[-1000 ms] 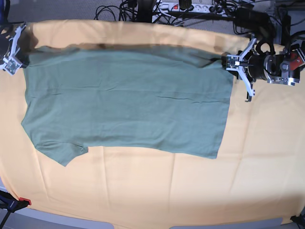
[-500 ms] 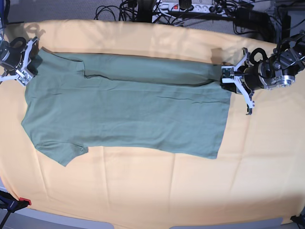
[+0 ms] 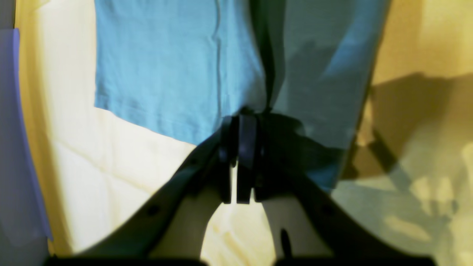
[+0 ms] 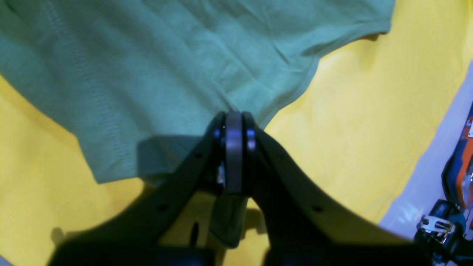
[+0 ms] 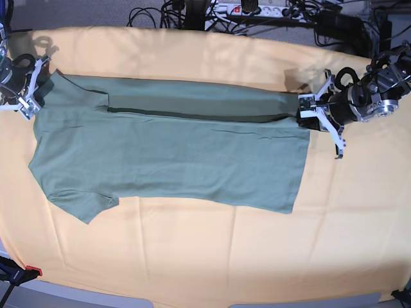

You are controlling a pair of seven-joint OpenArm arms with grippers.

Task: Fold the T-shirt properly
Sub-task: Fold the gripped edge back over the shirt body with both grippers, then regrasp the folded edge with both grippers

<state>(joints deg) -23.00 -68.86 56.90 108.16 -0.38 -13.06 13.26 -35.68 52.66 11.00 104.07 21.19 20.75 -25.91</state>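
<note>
T-shirt (image 5: 173, 154) flat between both hands, left hand (image 5: 307, 110) and right hand (image 5: 33, 90) clamped on its far edge

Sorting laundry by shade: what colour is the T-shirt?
Plain muted sage-green cotton T-shirt, no print; the base view shows it best.

1. No readable text, label, brand, number or sign in any view.
2. T-shirt (image 5: 173, 154): plain, no print; no writing shows on it in the base view or either wrist view.
3. Orange-yellow cloth (image 5: 205, 256): plain, no markings.
4. Power strip (image 5: 257, 9) past the cloth's far edge: markings, if any, too small to read.
5. Orange-and-blue object (image 4: 462, 155) at the right edge of the right wrist view: a pale patch shows on it, too blurred to tell if it is a label.
6. Left wrist view: soft focus, no lettering.
</note>
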